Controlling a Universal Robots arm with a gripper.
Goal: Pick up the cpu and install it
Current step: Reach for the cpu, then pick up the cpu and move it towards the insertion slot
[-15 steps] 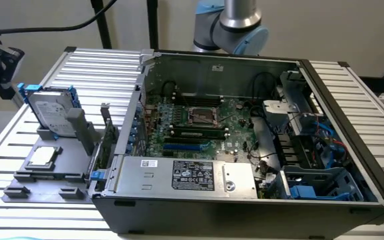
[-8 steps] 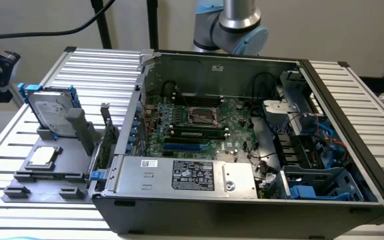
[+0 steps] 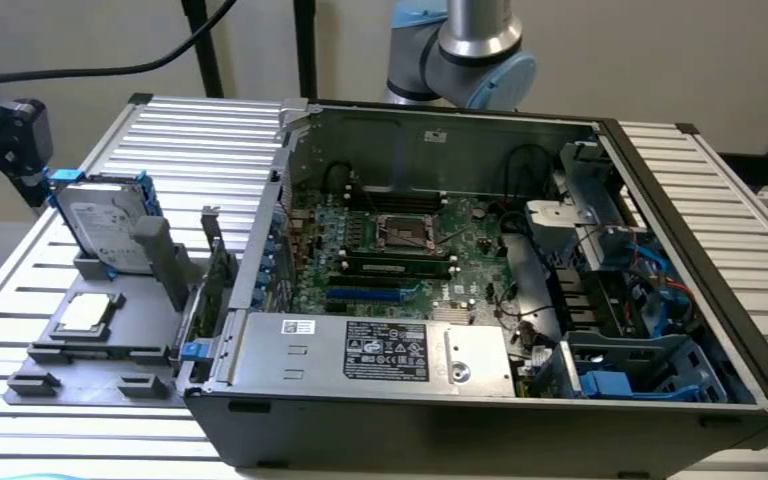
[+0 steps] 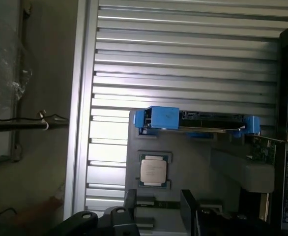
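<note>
No text legible, black label [image 3: 384,350] on silver box [image 3: 277,352] carries print too small to read.

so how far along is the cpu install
Nothing looks done yet: the cpu lies in its grey holder outside the case, and the motherboard socket looks empty. The gripper hangs above the holder, open and holding nothing. Picking up and installing are both left.
</note>
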